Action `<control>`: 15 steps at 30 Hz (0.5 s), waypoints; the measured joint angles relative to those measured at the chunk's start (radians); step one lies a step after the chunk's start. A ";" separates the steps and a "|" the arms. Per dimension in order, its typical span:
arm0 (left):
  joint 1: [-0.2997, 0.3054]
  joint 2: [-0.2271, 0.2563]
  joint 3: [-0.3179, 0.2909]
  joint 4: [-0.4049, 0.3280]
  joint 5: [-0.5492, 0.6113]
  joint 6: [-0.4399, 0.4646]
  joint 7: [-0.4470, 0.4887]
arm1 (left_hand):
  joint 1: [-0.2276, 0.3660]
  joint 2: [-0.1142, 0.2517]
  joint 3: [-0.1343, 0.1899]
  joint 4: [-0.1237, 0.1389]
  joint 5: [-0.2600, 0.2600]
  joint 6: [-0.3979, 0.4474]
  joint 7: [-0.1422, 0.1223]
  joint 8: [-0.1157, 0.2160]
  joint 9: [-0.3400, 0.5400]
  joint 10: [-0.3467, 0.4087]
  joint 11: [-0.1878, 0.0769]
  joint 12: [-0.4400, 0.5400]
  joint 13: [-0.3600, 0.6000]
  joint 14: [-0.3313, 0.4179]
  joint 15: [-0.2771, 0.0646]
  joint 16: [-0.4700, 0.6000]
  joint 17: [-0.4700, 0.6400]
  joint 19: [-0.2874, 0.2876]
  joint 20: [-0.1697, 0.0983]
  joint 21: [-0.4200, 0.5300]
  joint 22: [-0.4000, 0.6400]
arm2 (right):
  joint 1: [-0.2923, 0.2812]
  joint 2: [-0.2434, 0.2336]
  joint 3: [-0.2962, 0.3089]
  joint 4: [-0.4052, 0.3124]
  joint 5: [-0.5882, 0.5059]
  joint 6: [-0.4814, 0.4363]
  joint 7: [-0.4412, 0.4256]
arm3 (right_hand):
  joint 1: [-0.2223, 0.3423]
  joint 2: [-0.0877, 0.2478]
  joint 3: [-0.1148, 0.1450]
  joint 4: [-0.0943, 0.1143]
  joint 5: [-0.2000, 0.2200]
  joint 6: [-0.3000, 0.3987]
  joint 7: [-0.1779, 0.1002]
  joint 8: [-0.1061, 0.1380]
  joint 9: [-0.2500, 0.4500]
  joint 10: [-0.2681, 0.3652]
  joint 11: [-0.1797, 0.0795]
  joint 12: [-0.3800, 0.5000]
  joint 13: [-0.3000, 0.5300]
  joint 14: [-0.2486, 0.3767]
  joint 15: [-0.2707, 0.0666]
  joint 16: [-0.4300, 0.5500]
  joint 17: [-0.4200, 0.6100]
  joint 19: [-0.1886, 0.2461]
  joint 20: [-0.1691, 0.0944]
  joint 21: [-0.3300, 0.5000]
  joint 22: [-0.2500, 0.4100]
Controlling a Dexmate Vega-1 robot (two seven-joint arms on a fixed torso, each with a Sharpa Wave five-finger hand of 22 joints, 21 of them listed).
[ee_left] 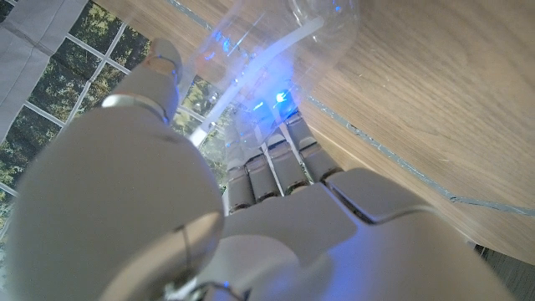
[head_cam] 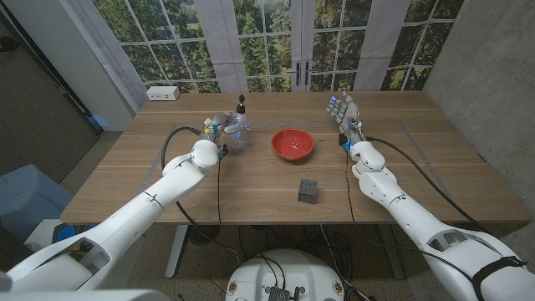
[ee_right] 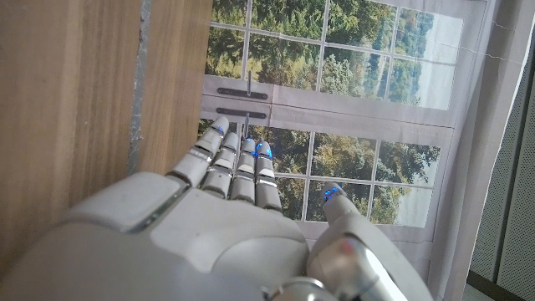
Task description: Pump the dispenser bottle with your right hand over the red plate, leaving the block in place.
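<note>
Nearest to you on the wooden tabletop (head_cam: 251,192) sits the small dark grey cube block (head_cam: 308,191), standing alone, well short of both sets of fingers and a bit closer to your right arm's side.

Further out is the round red plate (head_cam: 292,144), roughly between your two hands and touching nothing.

Your left hand (head_cam: 219,134) has its fingers (ee_left: 276,163) wrapped around the clear plastic dispenser bottle with the black pump top (head_cam: 238,127). The bottle stands upright just beside the plate, on the side toward your left hand, and the pump head pokes up past your fingertips. In the left wrist view you can see the clear body and the tube inside, right against your fingers and lit blue.

Your right hand (head_cam: 344,113) is out on the plate's other side, well apart from the bottle. Its fingers (ee_right: 238,163) are held straight and close together, gripping nothing, palm upright.

Beyond everything, at the far edge, there's a white power strip (head_cam: 162,93).
</note>
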 measured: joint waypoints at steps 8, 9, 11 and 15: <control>0.010 0.027 -0.003 -0.030 -0.012 0.019 -0.031 | -0.010 0.090 -0.047 0.011 0.004 -0.153 0.010 0.000 -0.012 -0.169 0.025 0.000 -0.010 -0.175 0.018 -0.004 -0.001 -0.098 0.038 -0.053 0.004 | -0.007 -0.003 0.002 -0.013 -0.001 0.002 -0.003 | 0.000 0.000 0.000 0.000 0.000 0.000 0.000 0.000 0.000 0.000 0.000 0.000 0.000 0.000 0.000 0.000 0.000 0.000 0.000 0.000 0.000; 0.012 0.031 -0.003 -0.033 -0.014 0.020 -0.035 | -0.010 0.090 -0.053 0.012 0.004 -0.165 0.011 0.000 -0.015 -0.184 0.029 0.000 -0.011 -0.192 0.019 -0.004 -0.003 -0.108 0.041 -0.057 0.005 | -0.008 -0.004 0.002 -0.016 -0.002 0.002 -0.004 | 0.000 0.000 0.000 0.000 0.000 0.000 0.000 0.000 0.000 0.000 0.000 0.000 0.000 0.000 0.000 0.000 0.000 0.000 0.000 0.000 0.000; 0.014 0.037 -0.003 -0.038 -0.015 0.020 -0.036 | 0.014 0.114 -0.068 0.014 0.004 -0.198 0.011 0.000 -0.016 -0.218 0.037 0.000 -0.011 -0.223 0.020 -0.004 -0.007 -0.127 0.049 -0.070 0.004 | -0.009 -0.005 0.002 -0.018 -0.003 0.002 -0.006 | 0.000 0.000 0.000 0.000 0.000 0.000 0.000 0.000 0.000 0.000 0.000 0.000 0.000 0.000 0.000 0.000 0.000 0.000 0.000 0.000 0.000; 0.019 0.050 -0.006 -0.045 -0.021 0.015 -0.055 | 0.031 0.151 -0.091 0.019 0.004 -0.265 0.018 0.000 -0.024 -0.281 0.053 0.000 -0.016 -0.275 0.022 -0.004 -0.016 -0.158 0.059 -0.092 0.003 | -0.010 -0.005 0.002 -0.023 -0.004 0.002 -0.009 | 0.000 0.000 -0.003 -0.003 0.000 0.000 0.000 0.000 0.000 0.000 0.000 0.000 0.000 0.000 0.000 0.000 0.000 0.000 0.000 0.000 0.000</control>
